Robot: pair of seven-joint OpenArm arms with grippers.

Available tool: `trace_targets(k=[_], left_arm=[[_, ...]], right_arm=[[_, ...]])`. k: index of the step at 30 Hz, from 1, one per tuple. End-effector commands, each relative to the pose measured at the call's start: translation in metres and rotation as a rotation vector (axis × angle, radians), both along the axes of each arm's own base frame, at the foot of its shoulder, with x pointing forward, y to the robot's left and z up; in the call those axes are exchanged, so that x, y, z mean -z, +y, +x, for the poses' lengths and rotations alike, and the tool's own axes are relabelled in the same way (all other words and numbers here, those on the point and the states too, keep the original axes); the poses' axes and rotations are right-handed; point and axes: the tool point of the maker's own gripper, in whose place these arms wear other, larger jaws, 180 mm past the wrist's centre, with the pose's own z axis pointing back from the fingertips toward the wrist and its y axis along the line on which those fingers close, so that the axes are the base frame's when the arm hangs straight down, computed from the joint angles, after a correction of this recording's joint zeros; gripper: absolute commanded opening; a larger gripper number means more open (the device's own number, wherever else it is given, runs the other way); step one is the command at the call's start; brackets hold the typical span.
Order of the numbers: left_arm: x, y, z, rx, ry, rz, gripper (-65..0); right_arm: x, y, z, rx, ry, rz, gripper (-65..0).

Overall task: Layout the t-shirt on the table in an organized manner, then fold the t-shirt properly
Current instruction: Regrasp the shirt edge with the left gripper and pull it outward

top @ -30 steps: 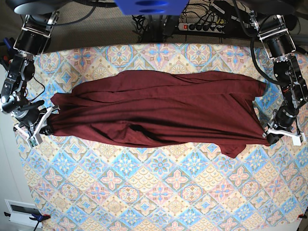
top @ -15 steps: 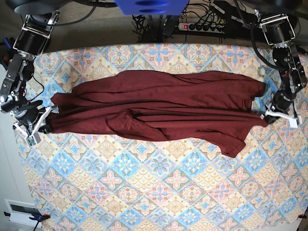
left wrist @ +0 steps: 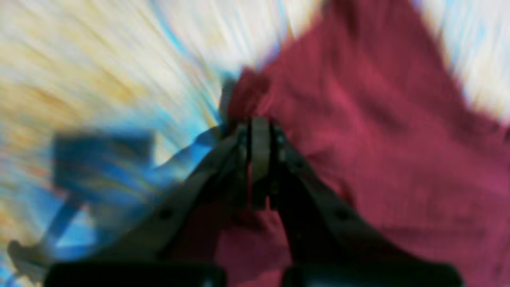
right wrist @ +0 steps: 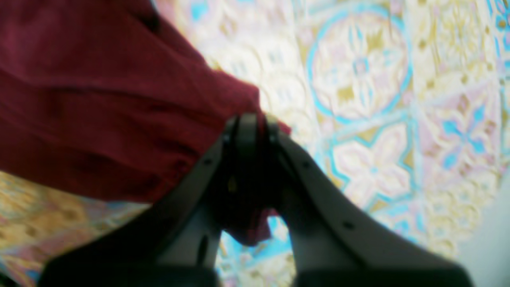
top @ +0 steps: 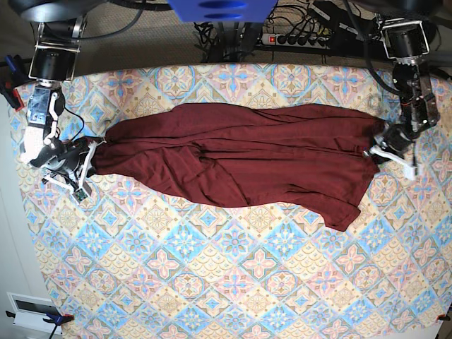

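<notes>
T-shirt (top: 240, 162) lies stretched across patterned table (top: 233, 282)

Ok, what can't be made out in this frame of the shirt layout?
- Left wrist view: motion blur smears the table; the left gripper hides the pinched fabric.
- Right wrist view: the right gripper covers the gripped edge of the t-shirt.
- Base view: bunched folds hide the sleeves and collar.
</notes>
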Motion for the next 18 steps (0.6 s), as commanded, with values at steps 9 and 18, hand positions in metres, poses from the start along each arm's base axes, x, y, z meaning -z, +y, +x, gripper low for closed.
trace_targets(k=[9,18], left_arm=[[-0.009,0.011,0.001,0.000,-0.014,0.032,-58.0],[-0.059,0.036,0.016,-0.089,-0.172,0.021,-37.7]], right_arm=[[-0.012,-0.005,0.011,0.000,-0.040,-0.050,-64.5],[-0.042,0.005,0.019,-0.040,-0.138,-0.074,-48.1]])
